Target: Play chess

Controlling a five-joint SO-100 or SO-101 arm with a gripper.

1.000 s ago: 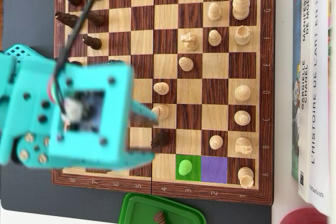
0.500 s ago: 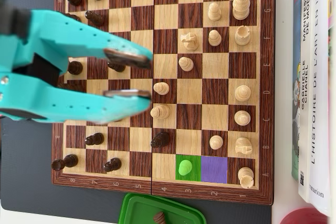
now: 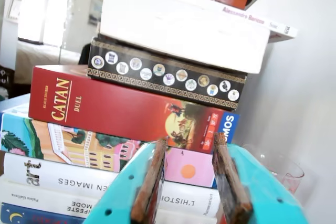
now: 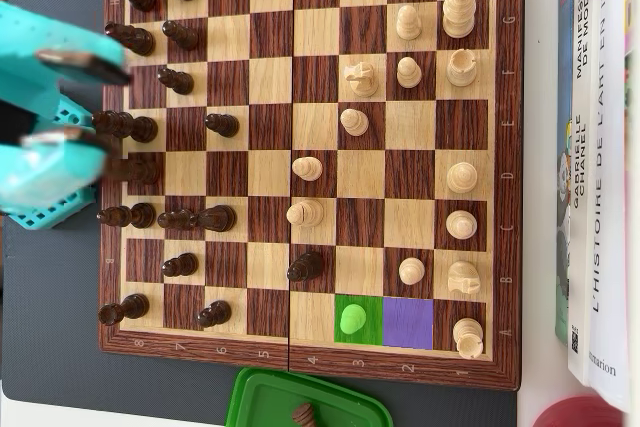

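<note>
Item: gripper (image 4: 62, 102), jaws spread and empty, raised at the dark side of the chessboard (image 4: 505, 147). A green-highlighted pawn (image 4: 351, 319) stood beside a purple square (image 4: 407, 322), well apart from it. Risk judged: reaching across could topple the crowded dark pieces (image 4: 140, 129).

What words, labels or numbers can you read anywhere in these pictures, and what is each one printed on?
"CATAN DUEL" on the red game box
"KOSMOS", cut off, on its blue corner
"Alessandro Baricco" on the white book spine
"art" and "IMAGES", upside down, on the white book
"L'HISTOIRE DE L'ART" on the book spine beside the chessboard
"MANIFESTE DE MODE" on a neighbouring spine
Board edge letters and numbers are too blurred to read reliably.
</note>
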